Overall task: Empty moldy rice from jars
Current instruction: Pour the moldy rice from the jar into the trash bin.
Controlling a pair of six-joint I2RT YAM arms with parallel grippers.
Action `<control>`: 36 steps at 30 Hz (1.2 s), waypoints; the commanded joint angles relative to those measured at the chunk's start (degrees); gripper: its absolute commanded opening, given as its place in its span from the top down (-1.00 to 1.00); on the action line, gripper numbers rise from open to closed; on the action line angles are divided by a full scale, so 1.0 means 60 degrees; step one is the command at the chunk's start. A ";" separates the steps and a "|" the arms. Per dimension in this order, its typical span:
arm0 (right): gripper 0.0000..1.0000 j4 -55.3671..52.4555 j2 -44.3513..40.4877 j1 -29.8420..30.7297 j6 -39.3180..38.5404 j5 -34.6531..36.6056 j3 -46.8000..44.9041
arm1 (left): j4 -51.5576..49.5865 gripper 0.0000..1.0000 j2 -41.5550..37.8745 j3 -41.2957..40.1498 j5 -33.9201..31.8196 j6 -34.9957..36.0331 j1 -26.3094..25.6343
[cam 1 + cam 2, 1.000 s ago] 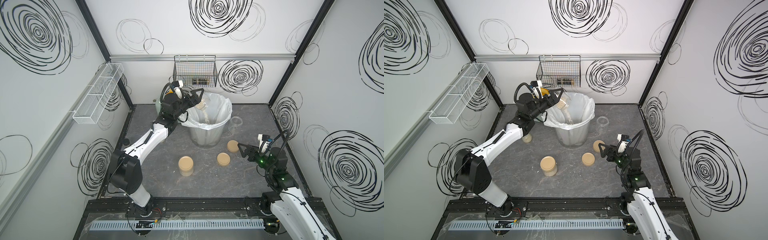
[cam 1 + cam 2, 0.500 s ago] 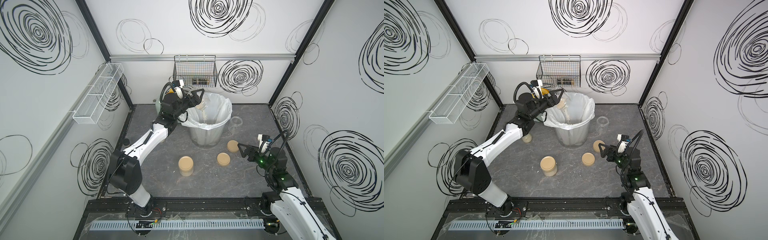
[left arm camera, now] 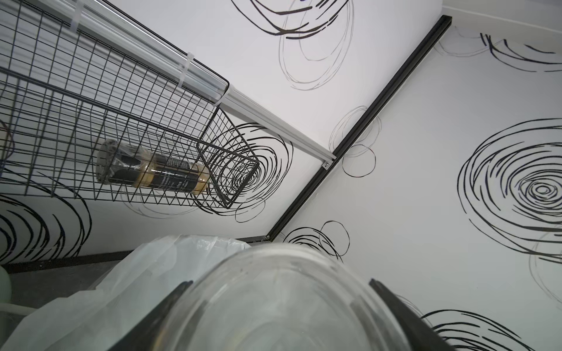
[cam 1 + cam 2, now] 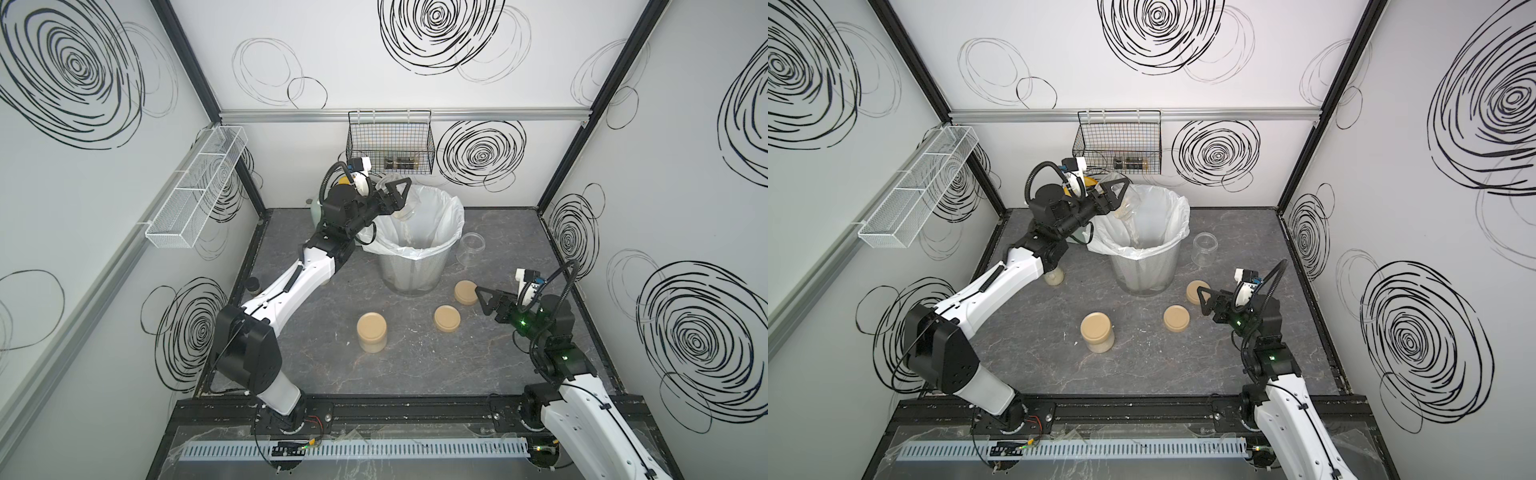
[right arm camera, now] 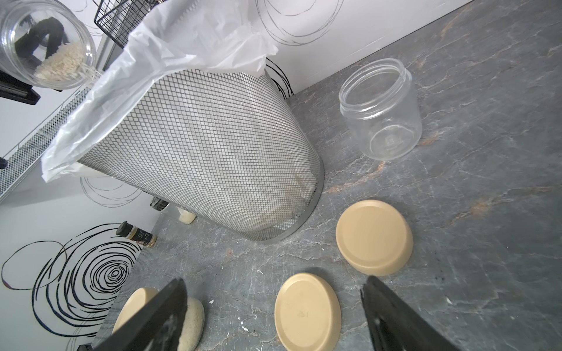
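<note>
Moldy rice (image 5: 62,63) sits in a tilted jar (image 5: 45,39) clamped by the left gripper (image 3: 279,316); right gripper (image 5: 273,304) wide.

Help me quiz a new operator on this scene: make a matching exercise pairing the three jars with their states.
Things: 1 raised jar; 2 rear table jar; 3 front table jar.
States: A closed, rice inside; B open, empty, upright; C tipped over the bin, gripped by the left pincer.
Pairs: 1-C, 2-B, 3-A.
</note>
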 commanded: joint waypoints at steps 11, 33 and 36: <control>-0.83 0.0278 -0.0145 -0.0040 -0.0043 0.0023 -0.0139 | -0.0164 -0.74 -0.0431 0.1188 -0.0526 0.1811 -0.0409; -0.83 0.0223 -0.0291 -0.0050 -0.0073 0.0027 -0.0205 | -0.2262 -0.77 0.0236 0.2809 -0.1945 0.5611 -0.1555; -0.83 0.0212 -0.0291 -0.0041 -0.0073 0.0029 -0.0199 | -0.2523 -0.78 0.0371 0.3036 -0.2105 0.6084 -0.1712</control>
